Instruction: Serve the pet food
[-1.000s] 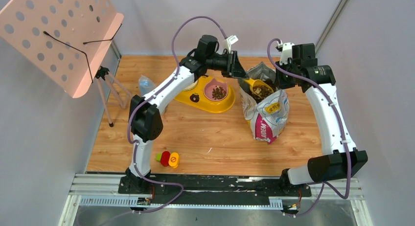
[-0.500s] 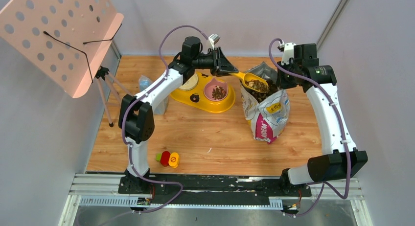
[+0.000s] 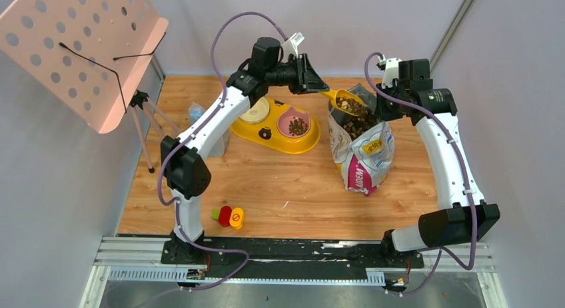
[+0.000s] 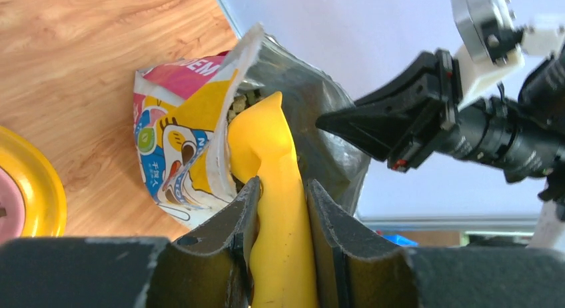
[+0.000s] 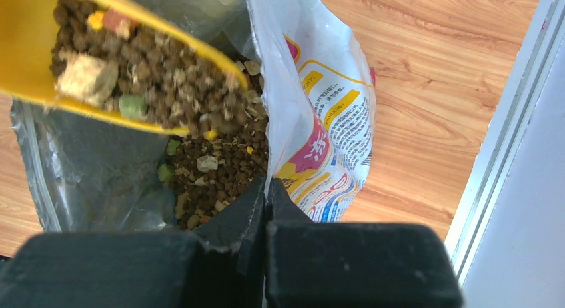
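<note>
My left gripper [image 3: 314,83] is shut on the handle of a yellow scoop [image 3: 341,99], also in the left wrist view [image 4: 273,208]. The scoop is heaped with pet food [image 5: 150,71] and hangs above the open mouth of the white printed bag [image 3: 365,155]. More pet food [image 5: 216,165] lies inside the bag. My right gripper [image 5: 266,191] is shut on the bag's rim [image 5: 263,88], holding it open. A yellow feeder [image 3: 280,129] has a pink bowl [image 3: 294,125] with some pet food in it, left of the bag.
A pink perforated music stand [image 3: 80,48] on a tripod stands at far left. A crumpled clear bottle [image 3: 200,115] lies by the left arm. Small red, yellow and green pieces [image 3: 230,217] sit near the front edge. Walls close in on both sides.
My left gripper has lifted the loaded scoop out of the bag's mouth, up and slightly back. My right gripper has kept its hold on the bag rim.
</note>
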`<state>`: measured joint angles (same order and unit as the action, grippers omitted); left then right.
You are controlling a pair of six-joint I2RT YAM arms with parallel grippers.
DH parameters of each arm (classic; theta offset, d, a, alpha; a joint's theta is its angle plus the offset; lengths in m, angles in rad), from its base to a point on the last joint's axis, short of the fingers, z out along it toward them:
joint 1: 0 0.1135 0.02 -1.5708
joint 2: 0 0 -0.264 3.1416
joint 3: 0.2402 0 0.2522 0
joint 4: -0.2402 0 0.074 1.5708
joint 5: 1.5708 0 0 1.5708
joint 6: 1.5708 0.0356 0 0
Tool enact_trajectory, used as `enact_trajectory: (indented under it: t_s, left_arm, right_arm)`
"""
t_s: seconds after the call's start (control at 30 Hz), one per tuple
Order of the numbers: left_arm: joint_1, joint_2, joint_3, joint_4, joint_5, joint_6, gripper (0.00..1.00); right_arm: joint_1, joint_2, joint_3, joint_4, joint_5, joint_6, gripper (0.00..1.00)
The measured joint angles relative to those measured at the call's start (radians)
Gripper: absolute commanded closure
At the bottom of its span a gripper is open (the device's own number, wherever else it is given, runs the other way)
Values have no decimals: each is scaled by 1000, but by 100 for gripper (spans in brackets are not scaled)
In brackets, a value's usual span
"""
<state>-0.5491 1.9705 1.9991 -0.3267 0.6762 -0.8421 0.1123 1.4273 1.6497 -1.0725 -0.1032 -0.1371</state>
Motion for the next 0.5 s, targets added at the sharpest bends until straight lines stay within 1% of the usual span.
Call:
enact_trajectory:
  t_s: [0.1, 0.23, 0.3, 0.37, 0.5]
  left_arm:
    - [-19, -27, 3, -36, -15, 66, 100]
    - [-9, -35, -39, -18, 30, 58, 100]
    - [10, -35, -91, 45, 85, -13, 100]
    - [34, -34, -153, 148, 145, -111, 100]
    - [89, -32, -250, 273, 223, -287, 100]
  right_arm:
    - [0, 2, 0, -2, -1, -3, 100]
    - [0, 9, 0, 1, -4, -4, 100]
    - [0, 10, 0, 2, -7, -5, 100]
    - [0, 10, 0, 2, -8, -6, 100]
    - [0, 10, 0, 11, -12, -6, 100]
